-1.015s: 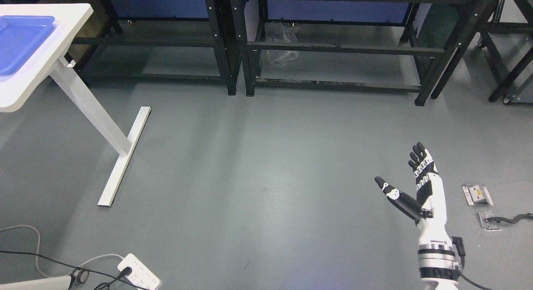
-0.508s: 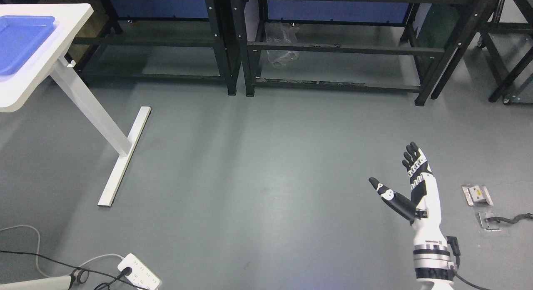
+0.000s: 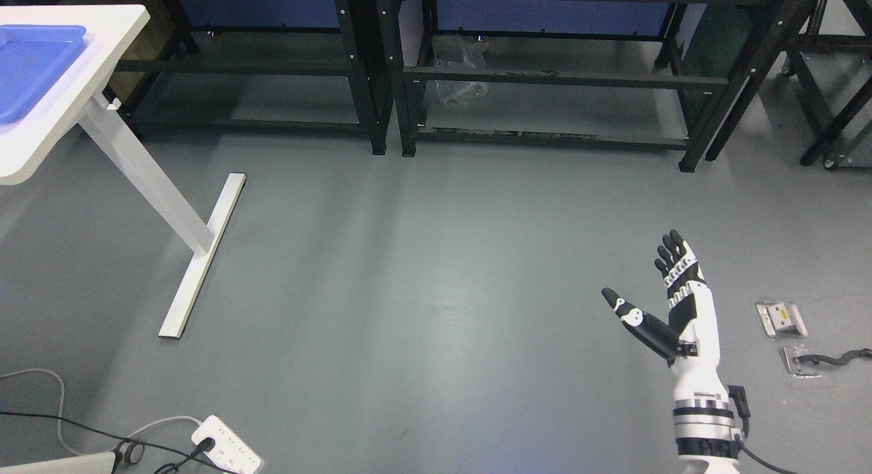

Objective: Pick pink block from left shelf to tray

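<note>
The right hand [image 3: 671, 300], white and black with jointed fingers, comes up from the lower right of the frame and hangs over bare grey floor [image 3: 436, 270]. Its fingers [image 3: 673, 253] are stretched out straight and close together, the thumb sticks out to the left, and it's holding nothing. The left hand isn't anywhere in the shot.

Just right of the hand, on the floor, are two small silver metal plates [image 3: 781, 319]; the upper one has a yellow sticker, but it's way too small to read. A black cable [image 3: 838, 357] runs from the lower plate out to the right edge.

Across the top of the frame are the black metal shelf frames [image 3: 545, 75], only their lower rails and legs showing. A crumpled clear plastic bag [image 3: 460, 69] sits low inside the middle one.

Upper left: a white bench [image 3: 41, 147] with a slanted white leg and a long floor foot, and on it a blue plastic tray [image 3: 34, 65], cut off by the left edge.

Lower left corner: a white power strip [image 3: 228, 450] with a black plug in it, plus grey and black cords. No readable brand or writing on any of it.

The pink block doesn't show up in this view at all, so I can't tell where it is.
</note>
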`<state>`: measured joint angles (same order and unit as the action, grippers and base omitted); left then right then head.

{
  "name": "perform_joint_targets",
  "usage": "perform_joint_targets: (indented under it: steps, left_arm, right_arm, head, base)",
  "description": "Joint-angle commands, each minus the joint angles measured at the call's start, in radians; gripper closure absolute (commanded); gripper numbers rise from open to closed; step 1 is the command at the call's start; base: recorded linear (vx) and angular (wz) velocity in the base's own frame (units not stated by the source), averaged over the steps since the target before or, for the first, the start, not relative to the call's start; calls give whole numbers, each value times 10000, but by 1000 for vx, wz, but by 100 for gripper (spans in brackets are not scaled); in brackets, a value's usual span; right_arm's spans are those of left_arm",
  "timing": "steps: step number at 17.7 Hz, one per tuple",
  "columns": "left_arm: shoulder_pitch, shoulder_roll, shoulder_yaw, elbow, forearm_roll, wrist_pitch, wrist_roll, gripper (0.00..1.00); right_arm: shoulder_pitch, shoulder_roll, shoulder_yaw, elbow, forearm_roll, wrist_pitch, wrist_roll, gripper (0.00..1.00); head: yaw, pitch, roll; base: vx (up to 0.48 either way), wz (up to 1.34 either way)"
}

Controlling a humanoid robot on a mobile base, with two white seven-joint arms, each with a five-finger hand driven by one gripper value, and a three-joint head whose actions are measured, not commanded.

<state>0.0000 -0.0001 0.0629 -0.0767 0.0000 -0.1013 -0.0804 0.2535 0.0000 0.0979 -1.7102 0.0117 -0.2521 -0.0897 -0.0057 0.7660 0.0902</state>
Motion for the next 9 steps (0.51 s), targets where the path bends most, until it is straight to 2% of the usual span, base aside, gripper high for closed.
perform_joint_targets:
  steps: [1,2,5,6,7,9]
  left_arm:
    - [92,175,0,0,-15,0,6,0]
    - [92,175,0,0,-15,0,6,0]
    - [92,175,0,0,-15,0,6,0]
    - [92,175,0,0,-15,0,6,0]
    - [92,175,0,0,-15,0,6,0]
    - [92,175,0,0,-15,0,6,0]
  right_arm:
    - [-34,-174,19,-2,614,21,-69,0]
    - [-80,-174,-164,-17,1697,21,-130,0]
    - [-341,-174,-779,-94,7137,97,-1169,2]
    - [-402,-174,-779,-109,8308,128,-1432,2]
    - [-448,-174,-779,-109,9276,128,-1495,1]
    - [-464,-174,-764,-109,9501,113,-1466,1]
  head:
    - [0,0,0]
    - [0,0,0]
    - [0,0,0]
    - [0,0,0]
    - [0,0,0]
    - [0,0,0]
  base:
    - [40,0]
    - [40,0]
    - [64,8]
    - [99,54]
    - [99,54]
    - [99,30]
